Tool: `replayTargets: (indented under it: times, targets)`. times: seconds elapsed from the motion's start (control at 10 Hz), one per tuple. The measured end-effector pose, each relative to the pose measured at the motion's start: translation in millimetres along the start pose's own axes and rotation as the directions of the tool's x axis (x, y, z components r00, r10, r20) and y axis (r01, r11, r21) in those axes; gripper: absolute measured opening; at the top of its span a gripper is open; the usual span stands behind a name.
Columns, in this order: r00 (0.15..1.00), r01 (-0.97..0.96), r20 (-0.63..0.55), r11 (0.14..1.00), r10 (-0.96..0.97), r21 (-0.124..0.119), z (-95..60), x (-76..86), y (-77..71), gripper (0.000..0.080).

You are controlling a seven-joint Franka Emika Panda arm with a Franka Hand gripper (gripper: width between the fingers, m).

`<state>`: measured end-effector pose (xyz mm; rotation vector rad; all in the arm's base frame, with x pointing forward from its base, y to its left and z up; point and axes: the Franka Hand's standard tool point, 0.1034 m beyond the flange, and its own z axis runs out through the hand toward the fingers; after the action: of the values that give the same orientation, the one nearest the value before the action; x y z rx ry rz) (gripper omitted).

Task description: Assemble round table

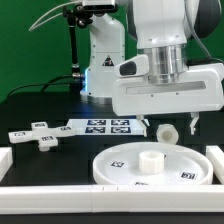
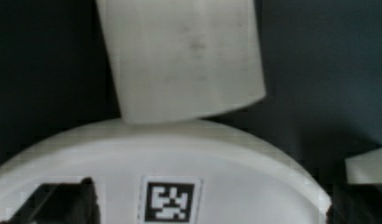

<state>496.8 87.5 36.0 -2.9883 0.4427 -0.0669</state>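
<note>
The round disc (image 1: 118, 168) lies flat at the front of the table, rim up. The short thick socket (image 1: 150, 158) stands upright in its middle. The cross-shaped base (image 1: 40, 135) lies apart at the exterior view's left. My gripper (image 1: 178, 128) hangs just behind the disc's far edge, right over the lying leg, open and empty. The wrist view is blurred. It shows a rounded white part with one tag (image 2: 170, 200) and a plain white bar (image 2: 179, 55) above it. I cannot tell which parts these are. My fingers show dark at its bottom left and right.
The marker board (image 1: 100, 126) lies behind the disc, between the base and my gripper. Plain white border blocks stand at the left (image 1: 5, 158), the front (image 1: 90, 196) and the right (image 1: 214, 160). The arm's white base (image 1: 100, 60) stands at the back.
</note>
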Motion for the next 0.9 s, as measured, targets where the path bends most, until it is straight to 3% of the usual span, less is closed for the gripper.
replayTargets:
  times: [0.5, 0.9]
  targets:
    - [0.948, -0.008, 0.319, 0.999, 0.017, -0.031, 1.8, -6.8, 3.5, 0.0648]
    - [0.831, -0.007, 0.555, 0.998, 0.037, -0.056, 11.5, -17.7, 3.6, 0.0648]
